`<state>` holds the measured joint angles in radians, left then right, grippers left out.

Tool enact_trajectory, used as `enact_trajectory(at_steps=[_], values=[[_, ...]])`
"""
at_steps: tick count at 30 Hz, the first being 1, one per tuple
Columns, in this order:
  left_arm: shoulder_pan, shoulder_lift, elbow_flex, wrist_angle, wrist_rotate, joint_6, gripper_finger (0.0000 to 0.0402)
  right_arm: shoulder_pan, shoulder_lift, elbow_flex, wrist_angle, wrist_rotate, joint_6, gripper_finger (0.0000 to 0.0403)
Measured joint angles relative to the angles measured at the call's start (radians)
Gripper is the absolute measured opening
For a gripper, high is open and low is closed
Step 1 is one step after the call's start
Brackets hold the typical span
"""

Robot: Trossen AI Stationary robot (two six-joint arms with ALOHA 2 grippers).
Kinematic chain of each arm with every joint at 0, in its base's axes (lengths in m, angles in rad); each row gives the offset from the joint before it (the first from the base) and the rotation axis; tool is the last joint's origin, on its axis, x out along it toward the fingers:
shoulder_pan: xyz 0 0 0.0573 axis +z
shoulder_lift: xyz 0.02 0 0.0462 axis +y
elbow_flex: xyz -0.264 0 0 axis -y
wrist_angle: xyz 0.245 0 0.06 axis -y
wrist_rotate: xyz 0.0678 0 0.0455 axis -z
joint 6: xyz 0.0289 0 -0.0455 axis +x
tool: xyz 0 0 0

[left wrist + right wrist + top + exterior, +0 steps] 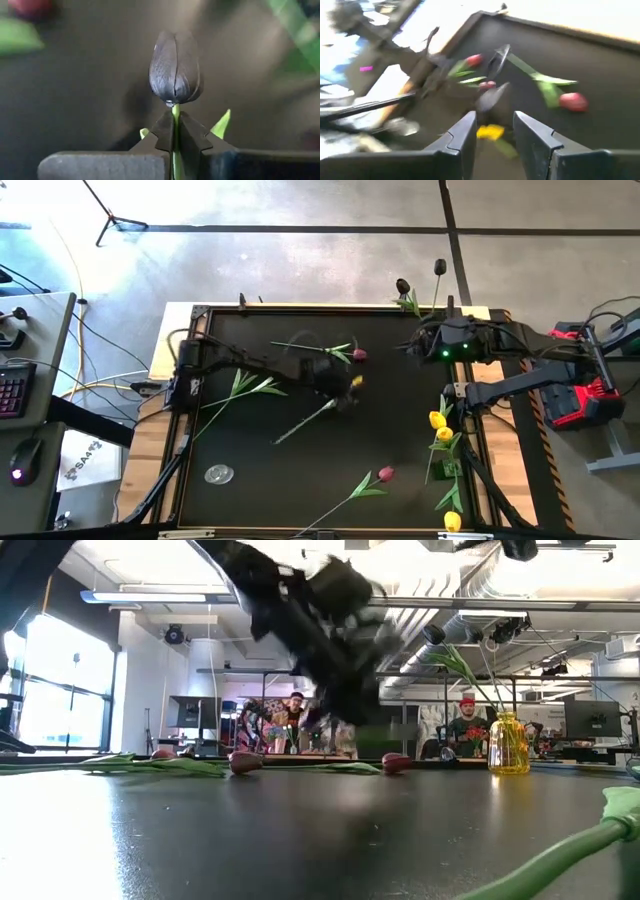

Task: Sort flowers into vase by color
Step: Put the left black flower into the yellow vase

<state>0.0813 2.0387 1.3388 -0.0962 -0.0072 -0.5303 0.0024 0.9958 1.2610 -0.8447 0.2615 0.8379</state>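
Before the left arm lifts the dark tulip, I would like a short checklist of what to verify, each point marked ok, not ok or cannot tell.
1. Left claw closed on the stem just under the dark tulip: ok.
2. Stem centred between the fingers, head upright above them: ok.
3. Which lying stem in the high view belongs to this tulip: cannot tell, the arm covers it.
4. Right claw open and empty, away from the left arm: ok.
5. Yellow vase upright at the table's far side: ok.
6. A vase for dark flowers reachable: cannot tell.
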Motion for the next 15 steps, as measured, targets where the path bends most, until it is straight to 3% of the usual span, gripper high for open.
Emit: enact_trajectory(at_steps=[5,12,15], values=[[0.054,-0.109,0.003,0.073,-0.003,-0.011,0.0002,0.04,0.002,0.0,0.136,-0.032,-0.008,0.0119],[0.117,-0.257,0.004,0.229,-0.002,0.023,0.0001,0.045,0.02,0.0,0.013,0.166,-0.008,0.012],[0.13,-0.297,0.002,0.309,0.022,0.057,0.0001,0.015,0.052,0.0,0.023,0.146,-0.044,0.013]])
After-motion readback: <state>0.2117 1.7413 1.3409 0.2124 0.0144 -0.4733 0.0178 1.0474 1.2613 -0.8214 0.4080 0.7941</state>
